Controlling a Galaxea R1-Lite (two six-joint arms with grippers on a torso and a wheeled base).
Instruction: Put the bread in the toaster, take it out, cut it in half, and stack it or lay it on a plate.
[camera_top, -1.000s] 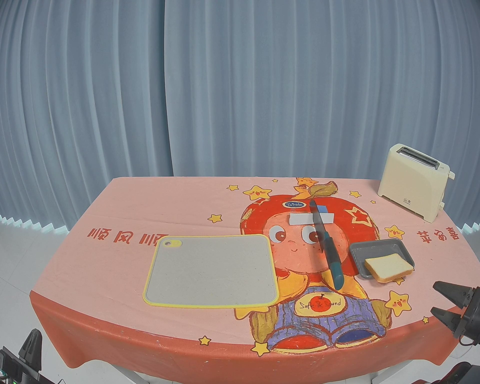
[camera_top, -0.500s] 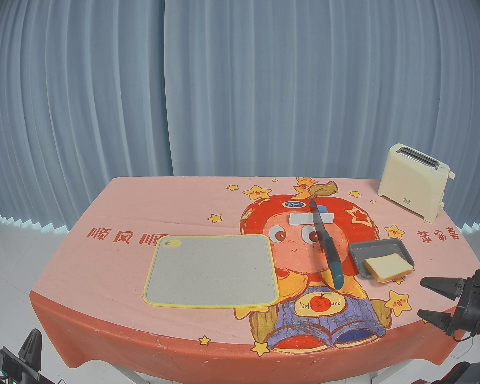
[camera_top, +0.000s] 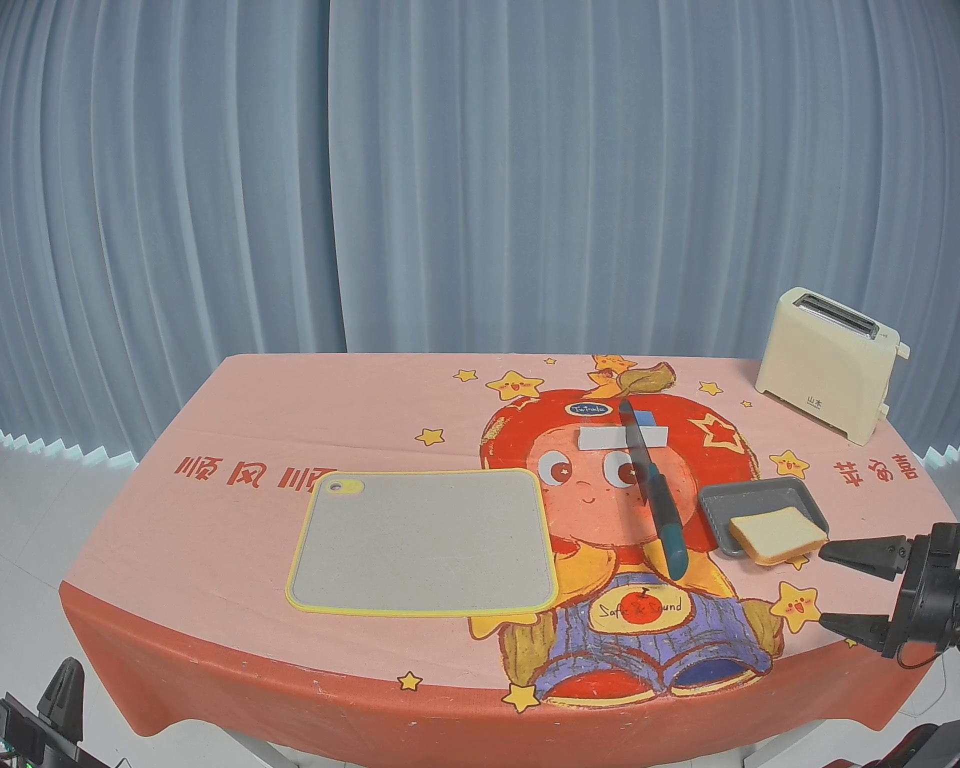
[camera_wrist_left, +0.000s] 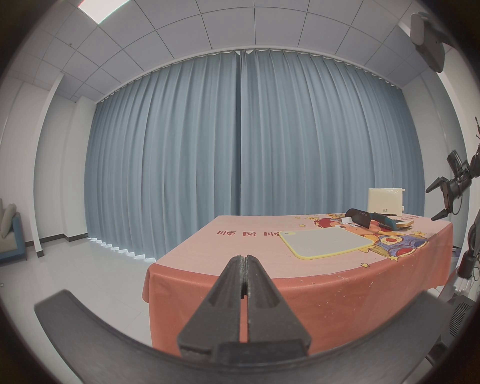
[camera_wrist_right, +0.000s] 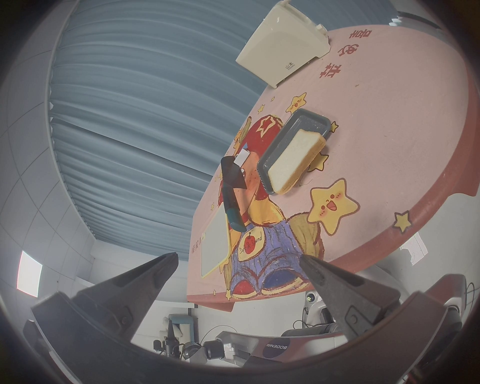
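Pleated grey-blue curtains (camera_top: 500, 180) hang from ceiling to floor behind a table (camera_top: 250, 420) draped in pink-orange cloth printed with a cartoon figure and stars. The floor (camera_top: 30, 520) is pale glossy tile. Overhead, a white grid ceiling (camera_wrist_left: 240, 25) holds a lit panel (camera_wrist_left: 100, 6). A white wall (camera_wrist_left: 55, 165) and a blue seat (camera_wrist_left: 12, 247) flank the curtains

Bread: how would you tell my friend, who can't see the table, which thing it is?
Start at the pink table, on the robot's right side, and come toward the near edge from the cream toaster. There a small grey tray holds the bread. It is the pale square slice with a tan crust, unlike the long dark knife beside the tray.
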